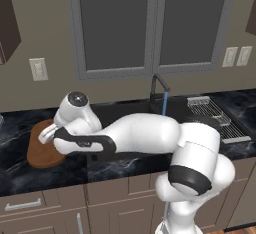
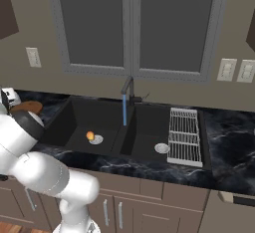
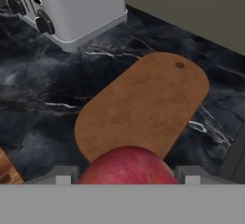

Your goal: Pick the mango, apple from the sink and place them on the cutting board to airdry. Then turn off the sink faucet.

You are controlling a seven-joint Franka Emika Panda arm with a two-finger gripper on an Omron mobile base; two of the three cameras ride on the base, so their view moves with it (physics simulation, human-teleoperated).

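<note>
While above cutting board [image 3: 143, 108], apple [image 3: 127, 165] seemingly gripped.

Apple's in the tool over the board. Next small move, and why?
Probably lower and release. The hand view shows the apple held between the tool's fingers, above the near end of the cutting board. The mango waits in the sink and the faucet is running.

A home kitchen is shown. A black double-basin sink [image 2: 119, 127] is set into a dark marbled surface [image 1: 15, 168], with a dark gooseneck faucet [image 2: 128, 90] from which water is being run. A wire drying rack [image 2: 184, 136] is laid over the right basin. Brown cabinet doors [image 2: 119, 212] are fitted below, a grey window [image 1: 152, 23] above, and a silver toaster [image 3: 72, 7] is stood beside a wooden cutting board [image 3: 143, 103].
</note>
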